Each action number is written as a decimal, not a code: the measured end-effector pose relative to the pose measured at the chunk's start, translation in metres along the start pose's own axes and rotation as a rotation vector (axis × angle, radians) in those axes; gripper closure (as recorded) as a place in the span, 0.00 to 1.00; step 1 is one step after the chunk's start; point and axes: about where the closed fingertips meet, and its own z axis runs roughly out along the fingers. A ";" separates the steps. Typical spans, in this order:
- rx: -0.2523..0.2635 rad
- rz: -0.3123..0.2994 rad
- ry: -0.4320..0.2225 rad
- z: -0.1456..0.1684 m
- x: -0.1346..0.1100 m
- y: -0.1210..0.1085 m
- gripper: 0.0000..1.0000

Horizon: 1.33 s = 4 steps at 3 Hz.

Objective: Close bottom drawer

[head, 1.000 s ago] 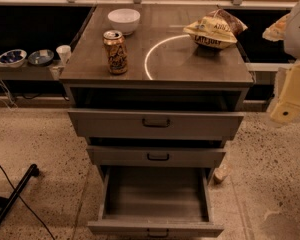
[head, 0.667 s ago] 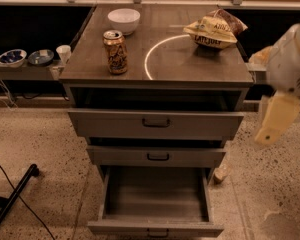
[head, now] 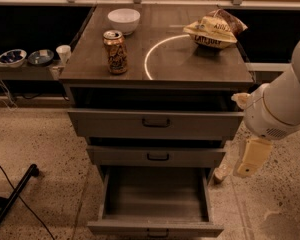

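The bottom drawer of the grey-brown cabinet is pulled far out, and its empty inside faces up. Its flat front sits at the lower edge of the view, with a small dark handle at centre. The middle drawer and the top drawer are each a little way out. My gripper hangs from the white arm to the right of the cabinet. It is level with the middle drawer, above and to the right of the bottom drawer, and touches nothing.
On the cabinet top stand a drink can, a white bowl and a chip bag. A low shelf at the left holds bowls and a cup. A black pole lies on the floor at the left.
My arm has swung down and to the left, bringing the gripper closer to the cabinet's right side. The drawers have not moved.
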 end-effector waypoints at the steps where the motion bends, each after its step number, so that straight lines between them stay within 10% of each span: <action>1: -0.068 0.024 0.007 0.030 0.007 0.000 0.00; 2: -0.166 0.027 -0.066 0.097 0.022 0.039 0.00; 3: -0.169 0.001 -0.136 0.162 0.050 0.078 0.00; 4: -0.088 -0.004 -0.164 0.180 0.055 0.066 0.00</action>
